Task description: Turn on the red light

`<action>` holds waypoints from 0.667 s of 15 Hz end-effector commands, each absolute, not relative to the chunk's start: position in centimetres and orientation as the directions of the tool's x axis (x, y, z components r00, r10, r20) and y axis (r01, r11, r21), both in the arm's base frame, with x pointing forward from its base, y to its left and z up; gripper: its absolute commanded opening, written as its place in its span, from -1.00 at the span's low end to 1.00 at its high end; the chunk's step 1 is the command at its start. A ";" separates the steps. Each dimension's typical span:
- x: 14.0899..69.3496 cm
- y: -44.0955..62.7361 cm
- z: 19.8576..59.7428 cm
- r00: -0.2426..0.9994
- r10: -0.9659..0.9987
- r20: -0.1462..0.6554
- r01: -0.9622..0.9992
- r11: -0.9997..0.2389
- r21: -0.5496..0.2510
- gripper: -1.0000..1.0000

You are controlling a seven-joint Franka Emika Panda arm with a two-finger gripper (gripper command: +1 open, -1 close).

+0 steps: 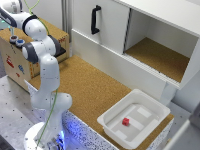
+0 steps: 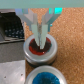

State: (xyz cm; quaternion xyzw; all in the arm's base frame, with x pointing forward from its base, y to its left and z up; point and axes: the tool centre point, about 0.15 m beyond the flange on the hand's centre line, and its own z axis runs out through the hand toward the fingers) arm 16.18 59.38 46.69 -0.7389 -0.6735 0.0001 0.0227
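1. In the wrist view, the gripper (image 2: 40, 39) has its two pale fingers drawn close together, tips nearly meeting, clenched with nothing between them.
2. The fingertips come down onto the red light (image 2: 40, 50), a small round red cap in a pale rim; they appear to touch its top surface.
3. The red light sits on cork-like surface, beside a dark and grey block (image 2: 11, 40).
4. Just beside the red light is a similar round blue cap (image 2: 46, 77), also in a pale rim, untouched.
5. In the exterior view the robot arm (image 1: 42, 75) stands at the left of the frame, reaching toward the upper left corner, where the gripper is partly in sight.
6. A cork-topped desk (image 1: 95, 90) runs through the middle of that frame.
7. A white tray (image 1: 107, 120) at lower right holds a small red cube (image 1: 126, 121).
8. A white cabinet (image 1: 115, 25) with a black handle (image 1: 95, 19) and an open compartment stands at the upper right.
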 end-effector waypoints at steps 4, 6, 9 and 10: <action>16.1 63.0 47.9 0.087 0.991 -0.103 0.995 -0.091 -0.037 -1.00; 15.0 62.1 52.1 0.088 0.994 -0.060 0.996 -0.088 0.017 -1.00; 15.5 60.4 54.4 0.125 0.991 -0.046 0.992 -0.124 0.024 1.00; 16.3 59.5 54.2 0.157 0.987 -0.036 0.988 -0.157 0.012 1.00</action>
